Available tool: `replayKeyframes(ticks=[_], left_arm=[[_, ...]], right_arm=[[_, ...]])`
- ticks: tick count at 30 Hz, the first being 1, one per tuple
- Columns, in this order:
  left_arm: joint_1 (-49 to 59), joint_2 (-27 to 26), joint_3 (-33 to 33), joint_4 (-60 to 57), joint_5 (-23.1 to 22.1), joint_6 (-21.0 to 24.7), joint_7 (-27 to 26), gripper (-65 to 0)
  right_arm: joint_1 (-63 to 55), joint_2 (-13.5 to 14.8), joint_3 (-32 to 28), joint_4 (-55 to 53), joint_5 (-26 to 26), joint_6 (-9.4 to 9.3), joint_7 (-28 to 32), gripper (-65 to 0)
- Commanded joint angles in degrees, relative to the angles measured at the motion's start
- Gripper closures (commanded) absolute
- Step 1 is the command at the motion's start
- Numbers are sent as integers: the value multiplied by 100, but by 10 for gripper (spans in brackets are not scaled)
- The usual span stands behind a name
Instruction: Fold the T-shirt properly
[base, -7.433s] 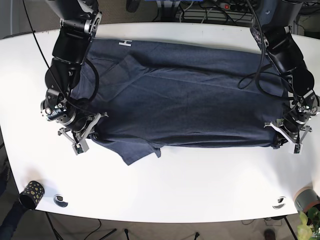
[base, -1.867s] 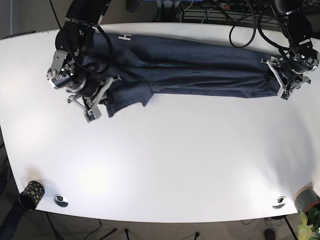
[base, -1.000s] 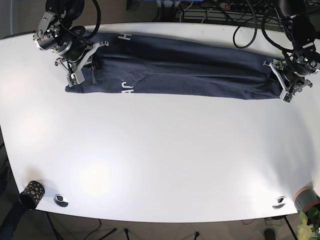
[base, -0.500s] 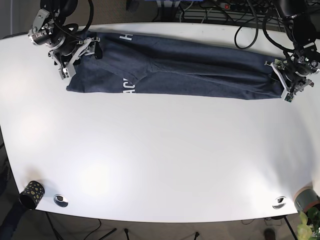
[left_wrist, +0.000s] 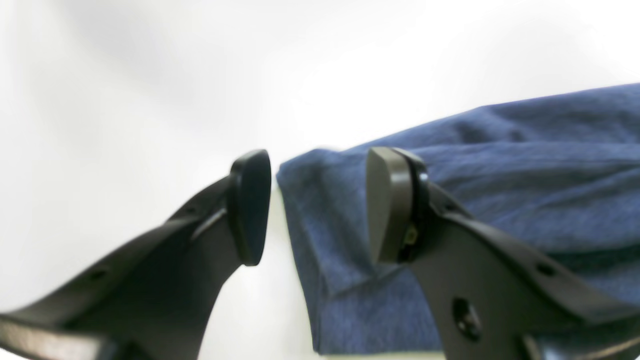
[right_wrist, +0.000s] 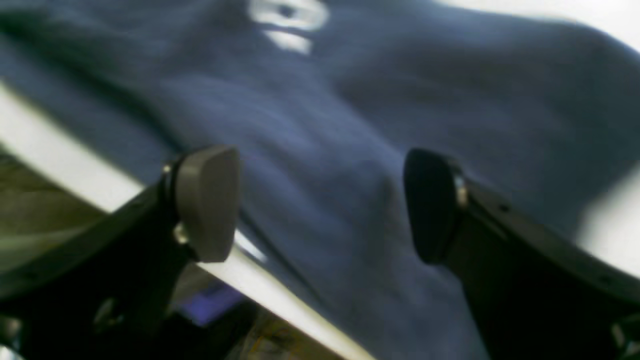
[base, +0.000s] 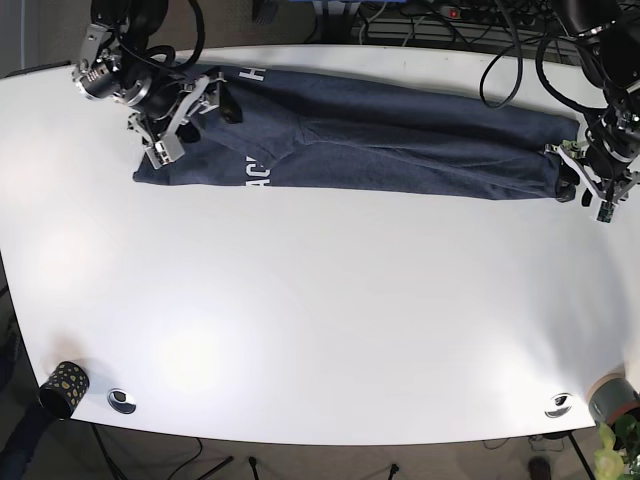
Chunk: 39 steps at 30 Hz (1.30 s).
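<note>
The dark blue T-shirt (base: 380, 145) lies folded into a long strip along the far side of the white table (base: 320, 320). White letters show near its left end. In the base view my right gripper (base: 183, 120) is over the shirt's left end. The right wrist view shows the right gripper (right_wrist: 320, 205) open above the cloth (right_wrist: 450, 90). My left gripper (base: 590, 188) is at the shirt's right end. In the left wrist view the left gripper (left_wrist: 317, 210) is open, with the shirt's corner (left_wrist: 525, 165) lying loose between the jaws.
A dotted black cup (base: 63, 387) and a small round fitting (base: 121, 400) are at the front left edge. Another fitting (base: 558, 405) and a grey pot with a plant (base: 612, 400) are at the front right. Cables (base: 420, 20) run behind the table.
The left gripper has moved outward to the shirt's right end and stands open. The right gripper has shifted toward the far edge, over the left end. The shirt lies as a strip.
</note>
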Motion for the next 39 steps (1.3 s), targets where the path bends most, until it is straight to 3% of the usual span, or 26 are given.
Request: replayKeyframes(ticks=[1, 5, 9, 16, 20, 24, 28, 34, 36, 39], left_arm=[[-42, -9, 42, 76, -82, -8, -106, -272], [37, 61, 192, -215, 410, -8, -115, -271], [37, 70, 394, -804, 885, -8, -150, -269], [-192, 44, 429, -1182, 920, -8, -308, -269], [-262, 35, 447, -1199, 929, -8, -545, -272], [-420, 44, 412, -839, 911, -8, -466, -274], [-491, 61, 227, -232, 885, -8, 149, -274], [-649, 79, -204, 163, 252, -8, 747, -276], [-754, 70, -265, 93, 225, -8, 817, -315], [-842, 70, -300, -109, 181, -8, 844, -428]], right_arm=[[69, 83, 7, -261, 48, 25, 87, -488], [183, 109, -2, -780, -40, 25, 271, -488], [508, 153, -11, -1210, -752, 25, 368, -488], [1264, 171, -11, -2125, -1903, 25, 930, -488], [1686, 206, -11, -2678, -2194, 25, 1247, -488], [1950, 320, -11, -2898, -2238, 25, 1308, -488], [1994, 329, -11, -2898, -2229, 25, 1308, -488], [1994, 312, -11, -2898, -2229, 25, 1308, -488], [1985, 303, -11, -2898, -2229, 25, 1308, -488], [1985, 294, -11, -2898, -2229, 25, 1308, -488]])
